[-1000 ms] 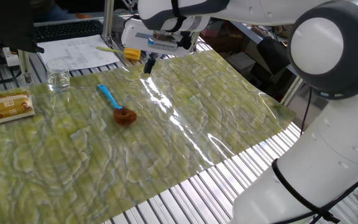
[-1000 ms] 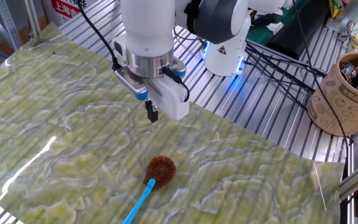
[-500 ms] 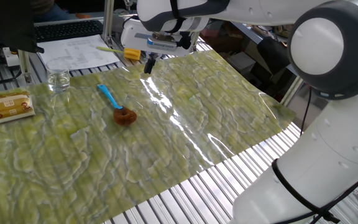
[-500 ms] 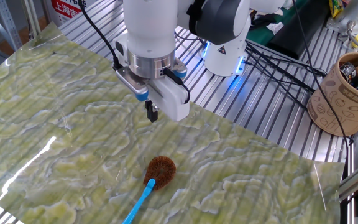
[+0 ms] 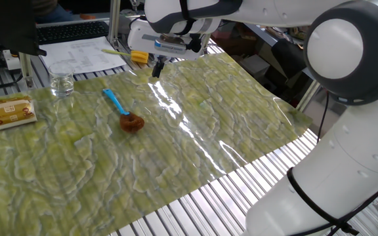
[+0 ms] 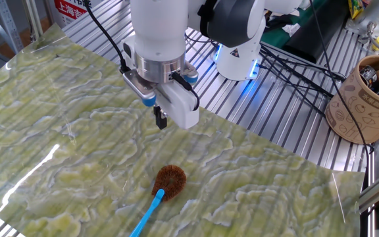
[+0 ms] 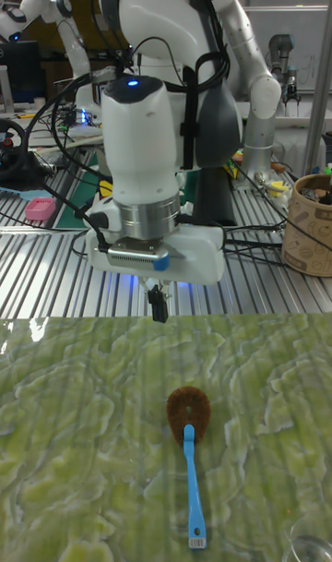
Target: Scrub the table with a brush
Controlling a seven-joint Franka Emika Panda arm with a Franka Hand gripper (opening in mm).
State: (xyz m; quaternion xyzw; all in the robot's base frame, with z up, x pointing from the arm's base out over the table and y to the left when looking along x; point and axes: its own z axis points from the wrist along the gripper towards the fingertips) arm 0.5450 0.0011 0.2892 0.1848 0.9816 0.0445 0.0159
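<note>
Since the brush (image 6: 165, 186) lies free mid-worktop (image 6: 275, 184), bristle head down and handle flat for a grasp, the tool (image 6: 160, 119) hangs above the sheet nearer the far edge, fingers together, empty.

Open sheet between gripper (image 6: 160, 121) and brush (image 6: 166, 185); glass (image 5: 62, 85), tan box (image 5: 9, 111) well aside.

A cluttered lab workspace under bright overhead light.
A keyboard (image 5: 71, 30) and printed papers (image 5: 84, 54) lie at the far edge; black cables (image 6: 295, 66) trail beside a patterned brown cup (image 6: 364, 99). Another white robot arm (image 7: 46, 8) stands behind, near a pink box (image 7: 41, 209).
</note>
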